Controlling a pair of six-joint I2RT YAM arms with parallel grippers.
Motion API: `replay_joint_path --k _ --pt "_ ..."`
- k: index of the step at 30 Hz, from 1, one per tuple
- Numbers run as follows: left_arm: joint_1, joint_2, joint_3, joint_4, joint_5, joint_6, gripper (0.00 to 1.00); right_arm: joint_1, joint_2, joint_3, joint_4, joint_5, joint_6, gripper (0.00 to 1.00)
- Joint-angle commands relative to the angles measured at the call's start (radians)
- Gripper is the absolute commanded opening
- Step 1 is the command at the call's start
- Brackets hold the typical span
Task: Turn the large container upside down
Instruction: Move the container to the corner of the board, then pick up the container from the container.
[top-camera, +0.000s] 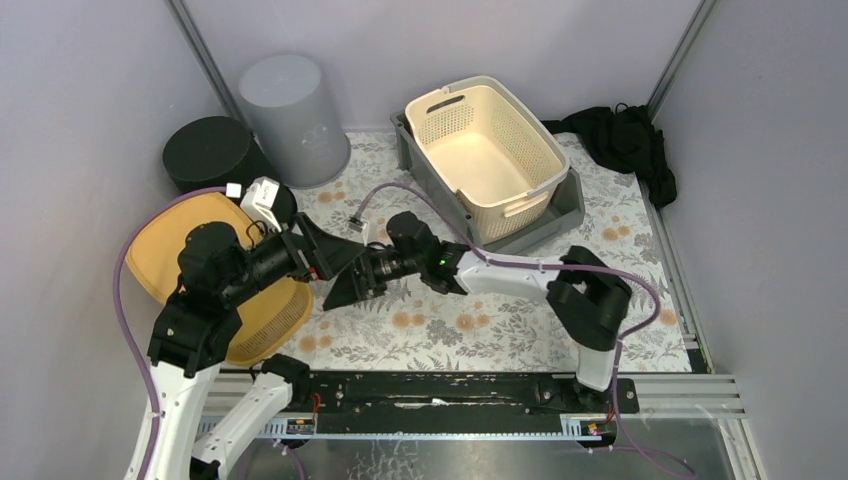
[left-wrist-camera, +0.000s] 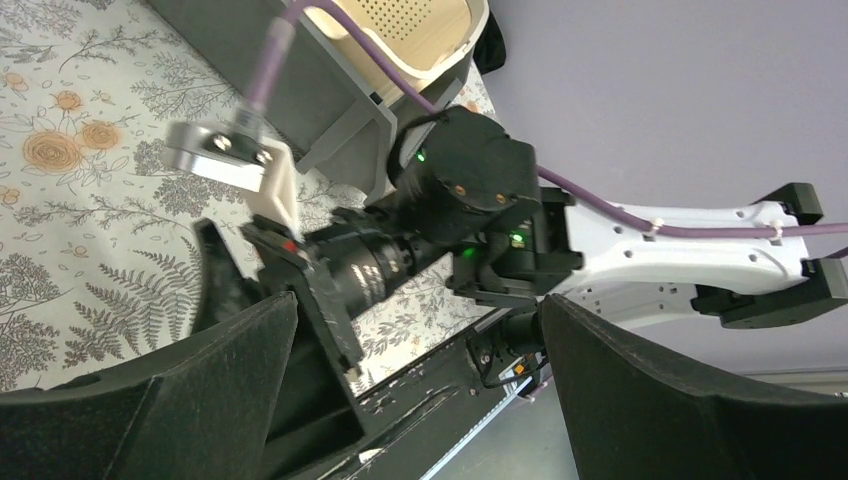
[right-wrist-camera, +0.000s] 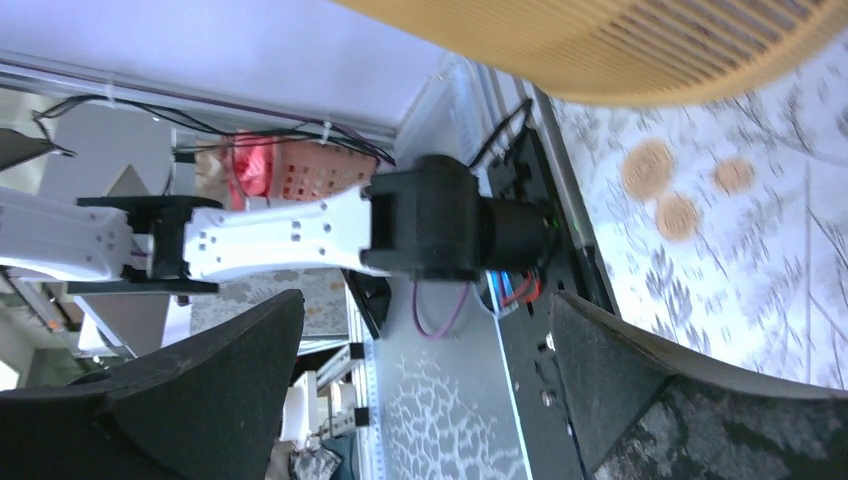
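Note:
A cream perforated basket (top-camera: 490, 145) stands upright, mouth up, inside a grey tray (top-camera: 560, 220) at the back of the table. A grey cylindrical bin (top-camera: 292, 118) and a black cylinder (top-camera: 208, 152) stand at the back left, each with a flat closed top showing. A yellow woven basket (top-camera: 170, 255) lies at the left under my left arm; its rim shows in the right wrist view (right-wrist-camera: 620, 40). My left gripper (top-camera: 335, 252) (left-wrist-camera: 420, 400) and right gripper (top-camera: 345, 285) (right-wrist-camera: 425, 400) face each other over the middle of the table. Both are open and empty.
A black cloth (top-camera: 625, 140) lies at the back right corner. The flowered table cover (top-camera: 480, 330) spreads in front of the tray. Purple cables (top-camera: 390, 195) loop over the table. Walls stand on three sides.

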Motion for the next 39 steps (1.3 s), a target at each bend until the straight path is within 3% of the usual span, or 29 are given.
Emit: replay_joint_path --k 1,15,28,39 --pt "-0.004 0.021 0.039 0.055 -0.002 0.015 1.00 0.005 -0.157 -0.086 -0.148 0.079 -0.122 1.00" --pt "-0.005 0.082 -0.003 0.171 0.071 -0.009 1.00 0.006 -0.614 -0.371 -0.354 0.280 -0.164 1.00" --pt "-0.013 0.099 -0.213 0.417 0.143 -0.121 1.00 0.025 -1.027 -0.522 -0.560 0.467 -0.108 0.99" --pt "-0.169 0.228 -0.369 0.508 -0.027 -0.107 1.00 0.025 -1.226 -0.550 -0.697 0.617 -0.104 1.00"
